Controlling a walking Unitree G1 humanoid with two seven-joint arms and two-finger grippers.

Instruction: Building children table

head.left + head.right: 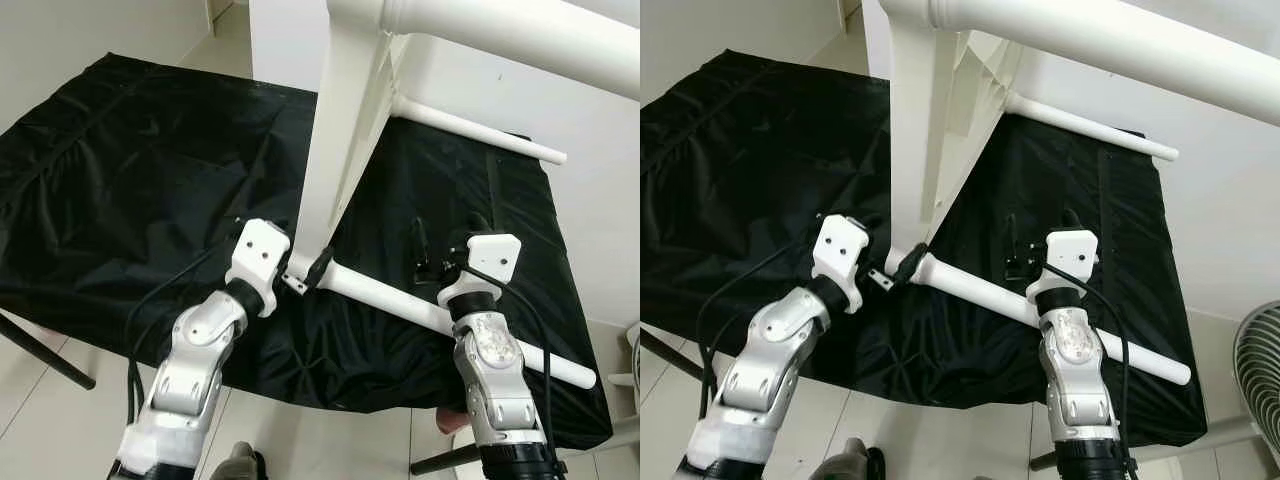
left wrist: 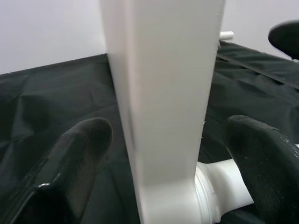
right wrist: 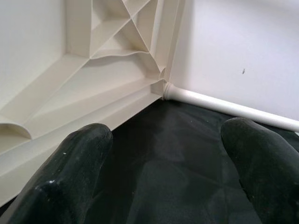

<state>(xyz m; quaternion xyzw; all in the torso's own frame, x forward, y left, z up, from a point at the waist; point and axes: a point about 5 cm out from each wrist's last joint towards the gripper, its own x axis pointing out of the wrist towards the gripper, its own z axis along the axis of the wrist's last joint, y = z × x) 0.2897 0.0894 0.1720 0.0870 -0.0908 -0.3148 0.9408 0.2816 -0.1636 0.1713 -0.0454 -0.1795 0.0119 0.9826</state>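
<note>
Left gripper [image 1: 312, 268], jaws spread, straddles the white tabletop [image 2: 161, 102] edge at its leg [image 1: 400, 300] joint; right gripper [image 1: 432, 262] hovers open nearby. Ungripped, the upended tabletop may tip onto the black-draped table [image 1: 120, 180].

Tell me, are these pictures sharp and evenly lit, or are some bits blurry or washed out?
Left eye view: sharp; the white plastic table frame is bright, nearly washed out, against the crumpled black cloth. Left wrist view: the left gripper has soft, out-of-focus fingertips, and the frame edge is close and softly focused. Right wrist view: the right gripper's fingertips blur, while the frame's ribs behind look crisp.
</note>
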